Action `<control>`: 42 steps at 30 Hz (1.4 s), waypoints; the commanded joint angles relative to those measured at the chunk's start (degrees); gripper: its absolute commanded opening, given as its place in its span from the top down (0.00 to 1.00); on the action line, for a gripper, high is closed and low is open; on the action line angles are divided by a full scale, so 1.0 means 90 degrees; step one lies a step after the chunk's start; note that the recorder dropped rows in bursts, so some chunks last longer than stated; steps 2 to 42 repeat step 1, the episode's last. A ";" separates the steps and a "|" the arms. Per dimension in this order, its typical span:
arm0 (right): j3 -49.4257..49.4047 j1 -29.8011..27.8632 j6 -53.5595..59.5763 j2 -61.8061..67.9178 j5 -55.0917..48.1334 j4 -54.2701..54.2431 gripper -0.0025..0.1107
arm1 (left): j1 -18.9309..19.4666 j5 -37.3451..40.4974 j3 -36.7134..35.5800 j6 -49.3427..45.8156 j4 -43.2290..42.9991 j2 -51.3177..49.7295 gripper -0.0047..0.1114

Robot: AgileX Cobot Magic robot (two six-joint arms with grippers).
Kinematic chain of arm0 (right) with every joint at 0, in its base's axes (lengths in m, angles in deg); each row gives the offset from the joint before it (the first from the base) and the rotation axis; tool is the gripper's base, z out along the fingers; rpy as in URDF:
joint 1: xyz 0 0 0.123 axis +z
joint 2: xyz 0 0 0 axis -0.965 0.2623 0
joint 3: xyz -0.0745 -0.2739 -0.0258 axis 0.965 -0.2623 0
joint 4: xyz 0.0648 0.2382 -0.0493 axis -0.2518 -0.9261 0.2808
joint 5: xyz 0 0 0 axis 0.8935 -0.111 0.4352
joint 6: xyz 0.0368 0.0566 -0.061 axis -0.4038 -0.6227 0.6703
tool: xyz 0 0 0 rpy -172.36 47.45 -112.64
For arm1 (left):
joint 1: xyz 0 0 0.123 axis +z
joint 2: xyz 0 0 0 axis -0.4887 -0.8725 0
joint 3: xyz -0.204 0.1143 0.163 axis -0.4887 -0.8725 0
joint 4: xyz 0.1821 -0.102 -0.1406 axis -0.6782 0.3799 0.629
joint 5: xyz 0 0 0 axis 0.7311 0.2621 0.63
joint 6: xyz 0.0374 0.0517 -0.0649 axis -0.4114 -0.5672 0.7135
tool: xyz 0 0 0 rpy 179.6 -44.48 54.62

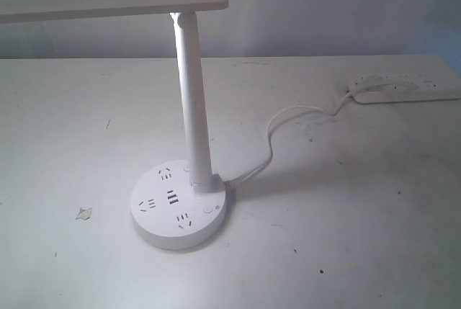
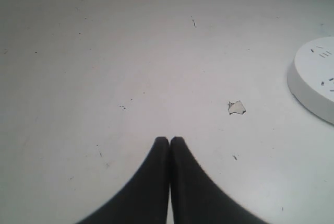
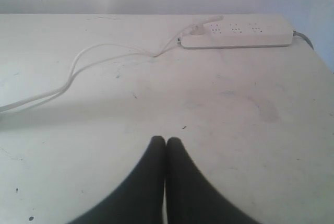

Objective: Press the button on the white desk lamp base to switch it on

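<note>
White and scuffed, the tabletop (image 1: 360, 237) spread out under a pale wall. Largest on it was the white desk lamp (image 1: 193, 107), its slim post upright and its long flat head level above. The post rose from the white desk lamp base (image 1: 155, 226), a thick round disc. Its top held three groups of dark socket holes set around black USB slots (image 1: 171, 198).

Toward the far right edge lay a long white power strip (image 1: 403, 87). A white plug (image 3: 195, 31) sat in the socket at one end. From it a thin white cord (image 1: 270, 143) ran in loose loops to the back of the base.

A small pale scrap (image 1: 84, 213) lay left of the base, apart from it.

Smallest was the button (image 1: 208, 209), on the disc's top near the right rim. It sat just beside the foot of the post, right of the USB slots.

My left jaws were pressed together, tips meeting on nothing, over bare tabletop with the base well off to one side. My right jaws were pressed together too, facing the cord and the strip across the tabletop.
</note>
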 commanded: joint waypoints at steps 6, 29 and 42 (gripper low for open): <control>-0.0032 0.0010 0.0059 -0.0042 0.0010 0.0008 0.98 | 0.0014 0.0010 -0.0012 0.0000 0.0028 -0.0007 0.96; -0.0032 0.0010 0.0059 -0.0042 0.0010 0.0008 0.98 | 0.0014 0.0010 -0.0012 0.0000 0.0028 -0.0007 0.96; -0.0032 0.0010 0.0059 -0.0042 0.0010 0.0008 0.98 | 0.0014 0.0010 -0.0012 0.0000 0.0028 -0.0007 0.96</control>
